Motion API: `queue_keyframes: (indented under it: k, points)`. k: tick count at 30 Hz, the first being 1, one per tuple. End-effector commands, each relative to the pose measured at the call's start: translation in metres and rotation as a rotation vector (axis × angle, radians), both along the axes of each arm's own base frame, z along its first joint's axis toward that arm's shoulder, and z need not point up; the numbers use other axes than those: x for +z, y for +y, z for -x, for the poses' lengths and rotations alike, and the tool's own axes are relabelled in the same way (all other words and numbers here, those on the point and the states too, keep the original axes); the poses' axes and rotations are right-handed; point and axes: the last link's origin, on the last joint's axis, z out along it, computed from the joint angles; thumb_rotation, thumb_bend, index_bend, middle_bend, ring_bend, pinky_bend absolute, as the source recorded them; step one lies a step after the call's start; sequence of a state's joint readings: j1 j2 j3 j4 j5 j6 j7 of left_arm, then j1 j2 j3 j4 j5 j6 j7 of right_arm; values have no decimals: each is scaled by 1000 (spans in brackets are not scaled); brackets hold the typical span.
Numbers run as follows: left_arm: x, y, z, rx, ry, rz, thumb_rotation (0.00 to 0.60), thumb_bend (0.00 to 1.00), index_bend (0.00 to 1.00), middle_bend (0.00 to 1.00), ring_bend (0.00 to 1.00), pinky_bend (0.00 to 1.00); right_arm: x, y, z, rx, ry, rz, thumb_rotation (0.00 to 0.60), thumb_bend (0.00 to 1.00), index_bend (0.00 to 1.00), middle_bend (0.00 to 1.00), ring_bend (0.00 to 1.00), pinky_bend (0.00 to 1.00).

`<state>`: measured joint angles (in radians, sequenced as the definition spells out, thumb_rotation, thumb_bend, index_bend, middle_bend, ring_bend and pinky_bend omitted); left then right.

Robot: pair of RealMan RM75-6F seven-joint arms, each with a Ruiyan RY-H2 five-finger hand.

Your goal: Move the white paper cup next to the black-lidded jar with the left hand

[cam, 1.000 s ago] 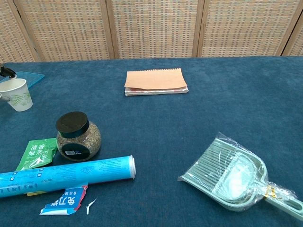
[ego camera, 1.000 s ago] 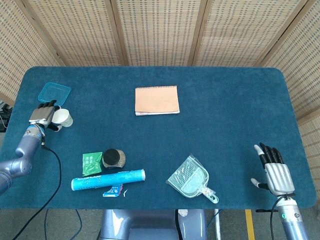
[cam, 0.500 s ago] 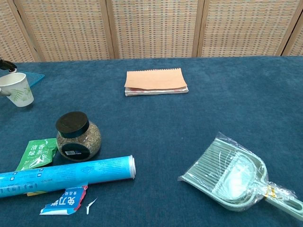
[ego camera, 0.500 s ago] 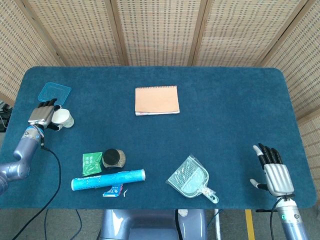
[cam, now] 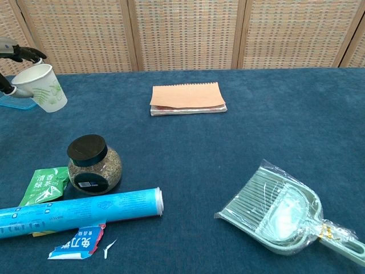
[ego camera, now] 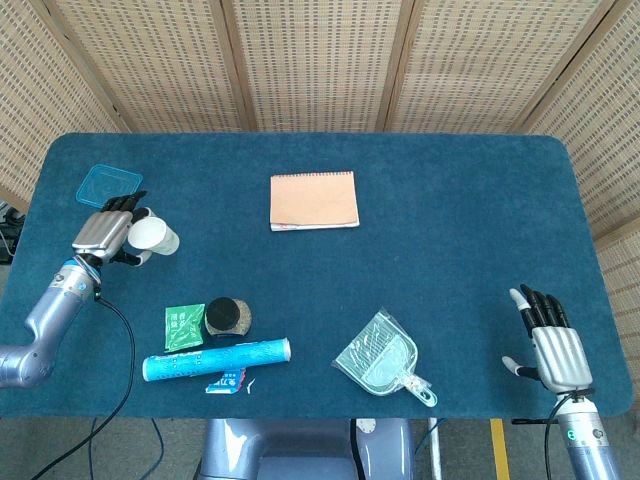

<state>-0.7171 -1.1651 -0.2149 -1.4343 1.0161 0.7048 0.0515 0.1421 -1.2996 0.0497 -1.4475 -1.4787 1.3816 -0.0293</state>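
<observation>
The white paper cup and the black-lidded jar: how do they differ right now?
The white paper cup is open-topped, white with a green leaf print, and held by the left hand. The black-lidded jar is closed under a black lid, clear with brownish contents, and stands untouched on the table. The cup tapers downward; the jar is squat and rounded. Both are small containers, the cup above the table's left side and the jar on it.

We count one white paper cup point(ego camera: 154, 236), one black-lidded jar point(ego camera: 228, 316), one orange notebook point(ego camera: 313, 200), one pale green dustpan point(ego camera: 383, 359) in its wrapper. One blue roll point(ego camera: 216, 359) lying flat, one green sachet point(ego camera: 183, 327), one small torn blue-and-white packet point(ego camera: 226, 382), one blue lid point(ego camera: 103, 184). Two hands: left hand point(ego camera: 104, 229), right hand point(ego camera: 548, 343). One worktop point(ego camera: 450, 230), blue.
</observation>
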Motion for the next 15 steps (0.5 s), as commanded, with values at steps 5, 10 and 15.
queue_keyframes:
  k: [5,10,15]
  points:
    - [-4,-29,-78,-213,-36,52,600,318,297,0,0,0,4,0,0,-3,-11,8,600,4,0,0,0,0]
    - [-14,-53,-118,-304,-54,109,600,318,295,0,0,0,6,-1,2,-8,-21,12,600,5,0,0,0,0]
    - [-25,-76,-149,-380,-54,165,600,314,291,0,0,0,8,-1,2,-9,-29,13,600,4,0,0,0,0]
